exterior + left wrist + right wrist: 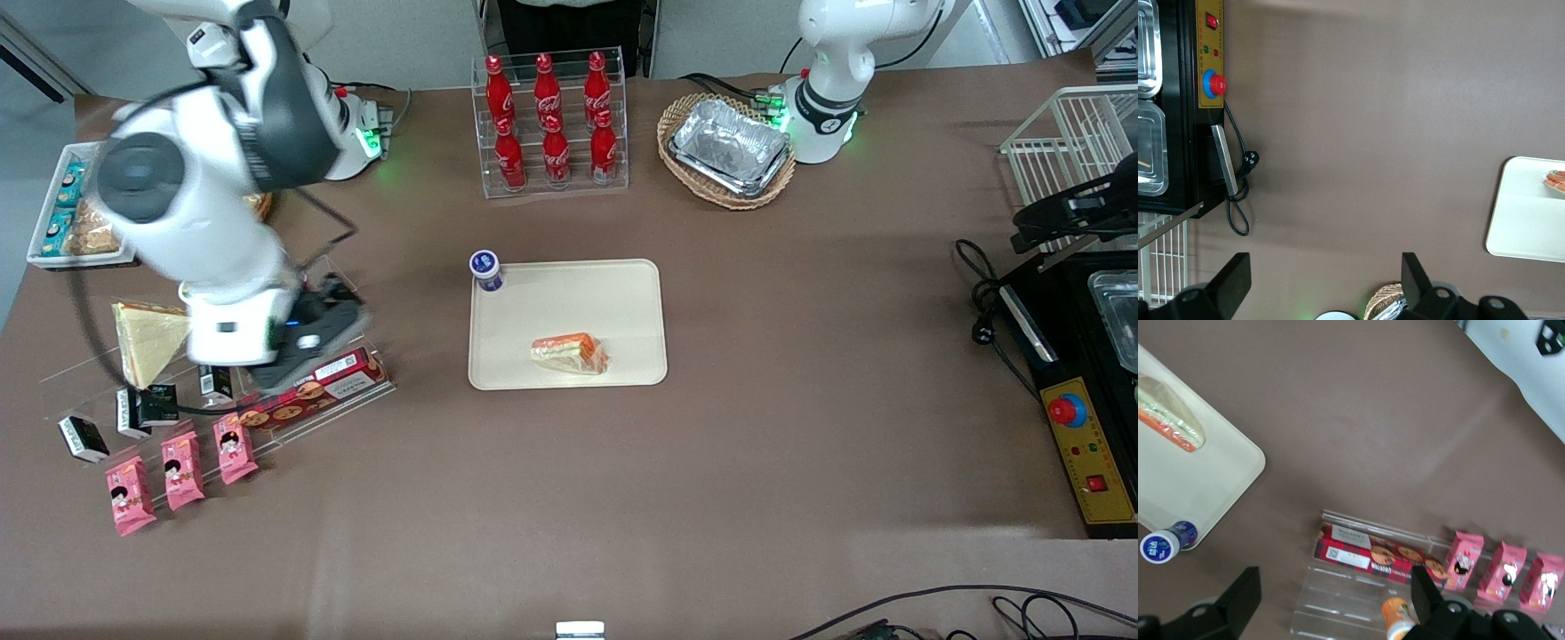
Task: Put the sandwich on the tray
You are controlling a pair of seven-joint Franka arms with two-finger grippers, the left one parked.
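Front view: the sandwich (570,353) lies flat on the tray (622,293), in the part nearer the camera, nothing touching it; the gripper (311,342) hangs empty above the clear display rack (267,391) at the working arm's end, well apart from the tray; its jaws stand wide; a red biscuit box (1378,553) sits on that rack.

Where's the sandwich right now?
The sandwich lies on the tray, nearer the front camera than the purple-capped bottle at the tray's corner. The gripper hangs open over the clear snack rack.
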